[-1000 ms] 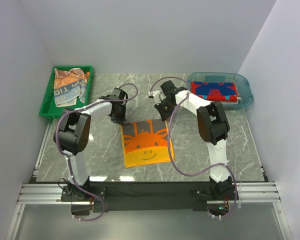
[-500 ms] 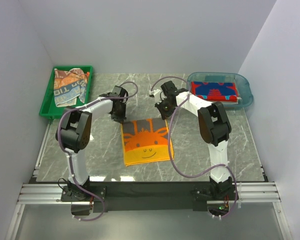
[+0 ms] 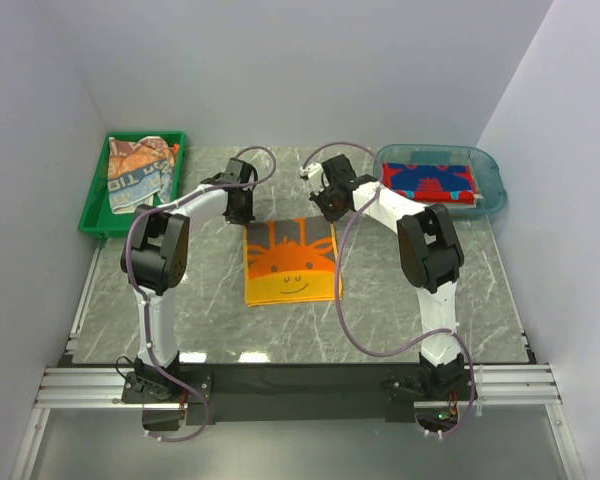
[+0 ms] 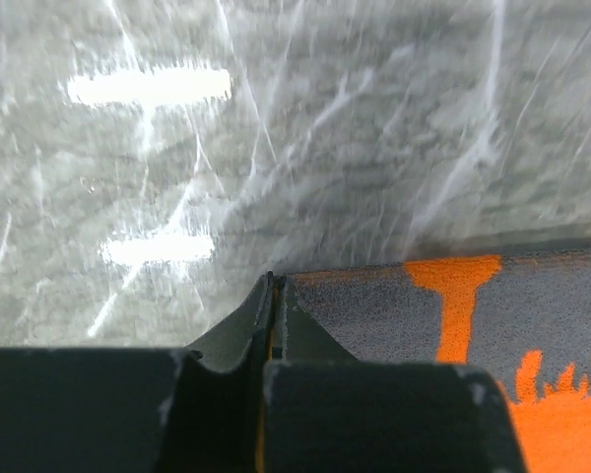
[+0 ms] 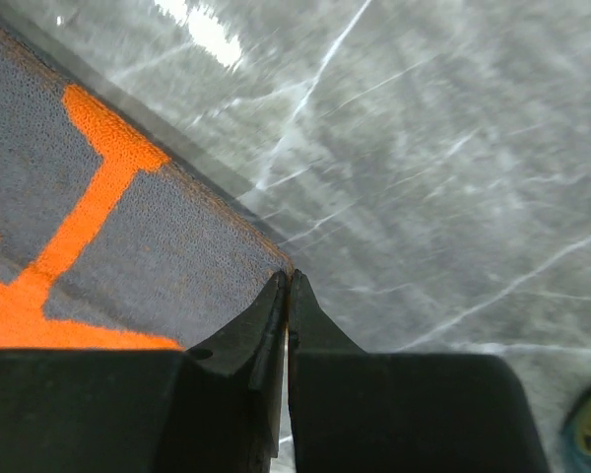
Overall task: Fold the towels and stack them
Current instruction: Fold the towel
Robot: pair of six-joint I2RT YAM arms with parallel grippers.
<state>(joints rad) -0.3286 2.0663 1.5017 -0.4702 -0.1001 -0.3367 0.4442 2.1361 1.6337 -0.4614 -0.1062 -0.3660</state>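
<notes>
Orange-faced towel [image 3: 290, 265] lies flat, unfolded, left of the blue tub [image 3: 490, 185]; left gripper [image 4: 273, 288] and right gripper [image 5: 287, 284] each pinch a far corner. Red towel [image 3: 427, 180] folded inside the tub (stack begun); crumpled towels [image 3: 138, 172] await in the tray [image 3: 93, 205], well left of it.

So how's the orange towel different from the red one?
The orange and grey cloth towel lies on the marble table, far corners pinched by the left gripper and right gripper; the red and blue towel sits untouched in the clear blue plastic tub. Both lie flat.
</notes>
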